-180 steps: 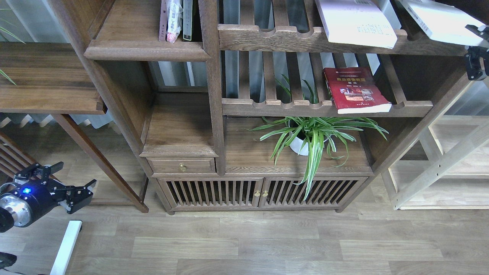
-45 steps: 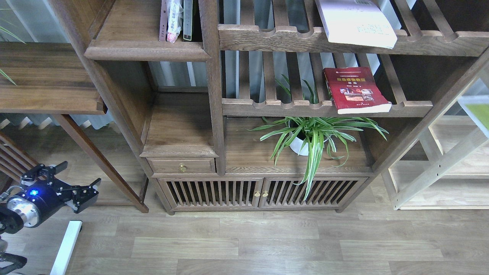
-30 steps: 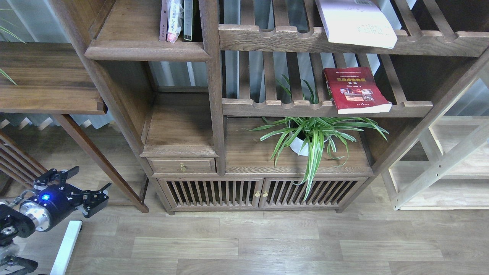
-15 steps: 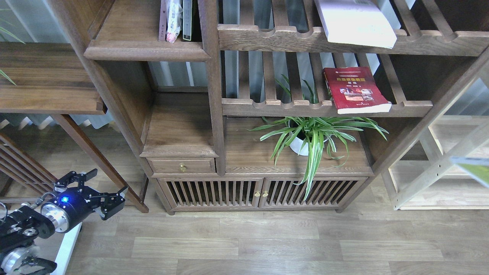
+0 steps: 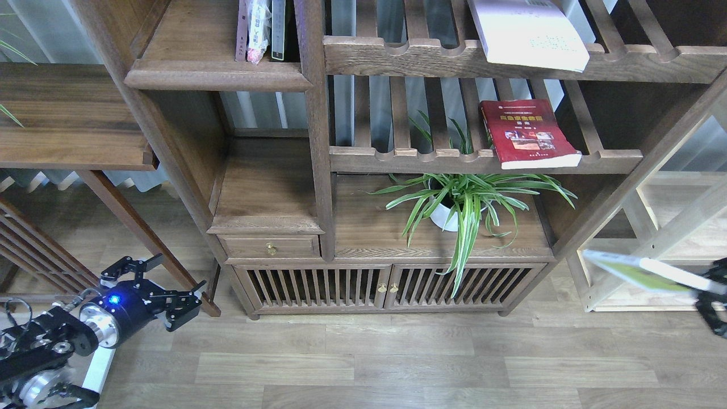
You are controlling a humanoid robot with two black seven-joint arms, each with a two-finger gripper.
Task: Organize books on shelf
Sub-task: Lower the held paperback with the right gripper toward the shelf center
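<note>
Since half a second ago, the left gripper [image 5: 179,289] has travelled right and slightly down, now low beside the slanted leg of the dark wooden bookcase; its black fingers [image 5: 190,307] stand spread apart with nothing between them. The thin yellow-green paperback with a white edge [image 5: 644,271] has dropped lower and come further into view at the right edge, tilted and blurred, in front of the pale bare-wood unit [image 5: 653,250]. The right gripper [image 5: 713,287] shows only as a dark shape at the frame edge, touching the far end of that book; whether its fingers are clamped on it I cannot tell.

The red paperback with a yellow title and small photos [image 5: 528,133] lies flat and unmoved on the lower slatted rack with a scalloped front rail [image 5: 431,159]. The white, pale-pink-tinted paperback [image 5: 528,33] rests on the upper slatted rack [image 5: 409,54], overhanging its front. The solid dark-brown shelf board with a thick rounded lip [image 5: 213,71] carries a few thin upright spines [image 5: 261,28] at its right end. A glossy, striped spider plant in a white pot [image 5: 466,199] sits on the grained cabinet top [image 5: 369,227] above slatted doors.
</note>
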